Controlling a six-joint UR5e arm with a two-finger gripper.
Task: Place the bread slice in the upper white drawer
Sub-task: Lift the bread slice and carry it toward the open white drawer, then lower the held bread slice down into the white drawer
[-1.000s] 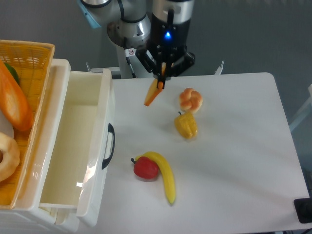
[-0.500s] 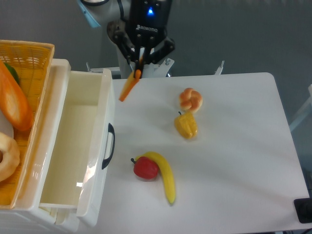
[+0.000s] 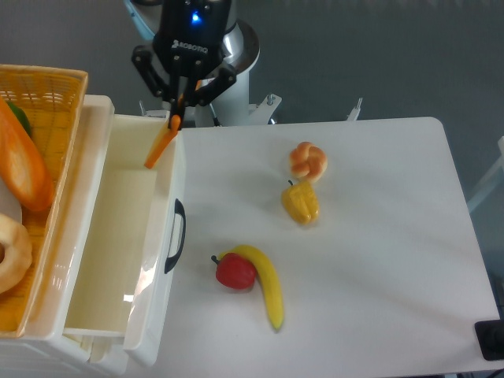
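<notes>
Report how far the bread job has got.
Done: the bread slice is off the table, shut in the gripper. In hand: it hangs edge-on over the far right corner of the open upper white drawer. Left: lower and release it inside.

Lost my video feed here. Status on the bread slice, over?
Gripper shut on bread slice, held edge-on. Slice hangs at the right wall of the open upper white drawer, far end. Nothing blocking the drop.
</notes>
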